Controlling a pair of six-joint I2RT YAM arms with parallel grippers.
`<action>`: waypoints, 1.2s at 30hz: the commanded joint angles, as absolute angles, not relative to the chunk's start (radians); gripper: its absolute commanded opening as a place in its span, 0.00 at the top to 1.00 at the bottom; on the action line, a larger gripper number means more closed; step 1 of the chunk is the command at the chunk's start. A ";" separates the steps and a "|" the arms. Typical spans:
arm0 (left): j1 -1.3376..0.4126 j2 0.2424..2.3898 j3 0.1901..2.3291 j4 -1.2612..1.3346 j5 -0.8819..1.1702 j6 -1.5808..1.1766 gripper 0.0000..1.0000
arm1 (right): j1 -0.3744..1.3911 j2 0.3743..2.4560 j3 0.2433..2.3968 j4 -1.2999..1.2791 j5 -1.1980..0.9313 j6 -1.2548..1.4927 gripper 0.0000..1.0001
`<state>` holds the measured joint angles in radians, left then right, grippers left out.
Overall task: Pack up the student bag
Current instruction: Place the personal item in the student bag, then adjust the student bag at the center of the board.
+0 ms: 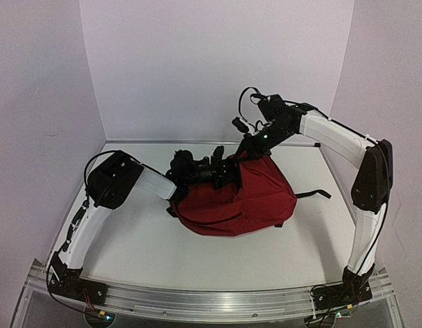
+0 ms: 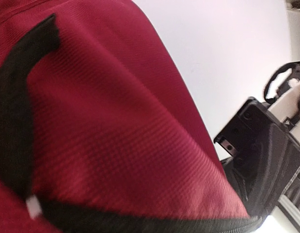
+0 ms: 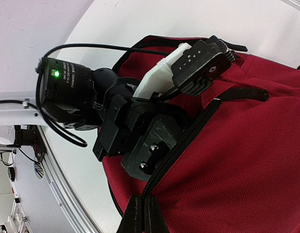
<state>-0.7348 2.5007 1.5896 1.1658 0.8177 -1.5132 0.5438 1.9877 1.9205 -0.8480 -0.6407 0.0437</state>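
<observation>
The student bag [image 1: 241,198], dark red with black trim, lies slumped in the middle of the table. My left gripper [image 1: 217,171] reaches in from the left to its top edge. In the right wrist view that gripper's black body [image 3: 154,145] is pressed against the zip line [image 3: 188,141], its fingertips tucked behind the fabric. Red cloth [image 2: 115,121] and a black strap [image 2: 18,97] fill the left wrist view and hide the fingers. My right gripper [image 3: 144,216] comes down from the back right, its fingers shut together on the zip edge of the bag [image 3: 237,160].
A loose black strap [image 1: 313,195] trails off the bag to the right. White walls enclose the table [image 1: 163,253] at the back and sides. An aluminium rail [image 1: 211,301] runs along the near edge between the two arm bases.
</observation>
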 commanded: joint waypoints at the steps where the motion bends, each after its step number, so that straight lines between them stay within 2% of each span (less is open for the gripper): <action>1: -0.767 2.421 1.643 0.882 0.793 -1.374 1.00 | 0.583 1.954 1.971 -0.783 -0.812 0.049 1.00; 4: -0.771 2.450 1.698 0.776 0.781 -1.363 1.00 | 0.583 1.953 1.963 -0.782 -0.824 0.048 1.00; 8: -0.765 2.432 1.671 0.684 0.760 -1.348 1.00 | 0.583 1.947 1.930 -0.783 -0.786 0.039 1.00; 13: -0.750 2.373 1.625 0.472 0.714 -1.292 0.91 | 0.573 1.939 1.812 -0.784 -0.621 0.009 1.00; 15: -0.745 2.368 1.639 0.405 0.712 -1.280 0.81 | 0.572 1.953 1.763 -0.783 -0.549 0.001 0.97; 18: -0.744 2.346 1.685 0.245 0.687 -1.226 0.58 | 0.571 1.979 1.733 -0.782 -0.444 -0.032 0.94; 20: -0.742 2.315 1.675 0.164 0.653 -1.210 0.51 | 0.568 1.992 1.729 -0.782 -0.409 -0.027 0.93; 26: -0.733 2.176 1.576 0.041 0.560 -1.166 0.47 | 0.557 2.003 1.722 -0.778 -0.336 -0.008 0.94; 32: -0.733 2.099 1.634 -0.225 0.465 -1.047 0.46 | 0.555 2.015 1.730 -0.774 -0.338 0.024 0.94; 36: -0.734 2.095 1.734 -0.425 0.353 -0.991 0.52 | 0.554 2.016 1.741 -0.769 -0.349 0.037 0.94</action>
